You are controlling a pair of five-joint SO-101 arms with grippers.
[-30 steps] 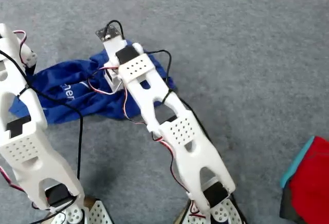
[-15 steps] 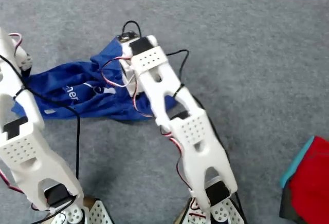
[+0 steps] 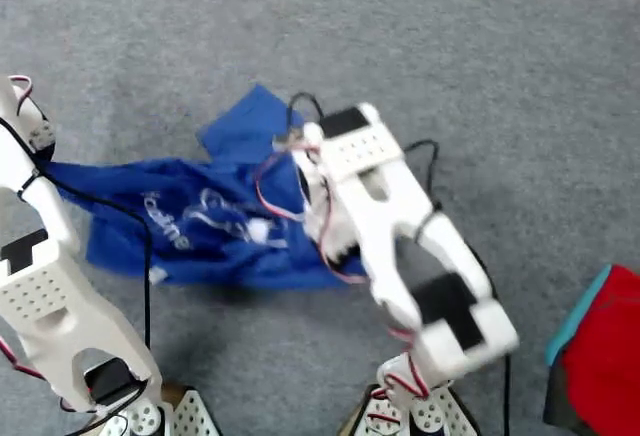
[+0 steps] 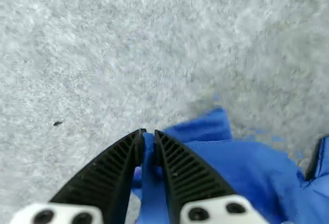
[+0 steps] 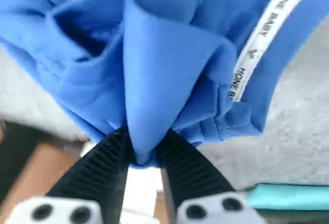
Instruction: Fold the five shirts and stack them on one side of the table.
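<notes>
Left gripper: your left gripper (image 4: 146,134) sits at the left end of the blue shirt, its jaws clenched on a thin fold of the shirt's edge.
Blue shirt: you find the blue shirt (image 3: 200,226) crumpled on the grey table (image 3: 500,86), stretched between the two arms.
Long axis: the shirt runs side to side, from the left gripper across to the right one. One pointed flap sticks out toward the table's far edge.
Right gripper: your right gripper (image 5: 145,137) is at the blue shirt's right end, jaws pinching a bunched fold of blue cloth. A white neck tape lies just beside the fold.
Stack: well to the right of the blue shirt, at the table's edge, a red shirt (image 3: 605,356) lies over a teal one (image 3: 575,318).
</notes>
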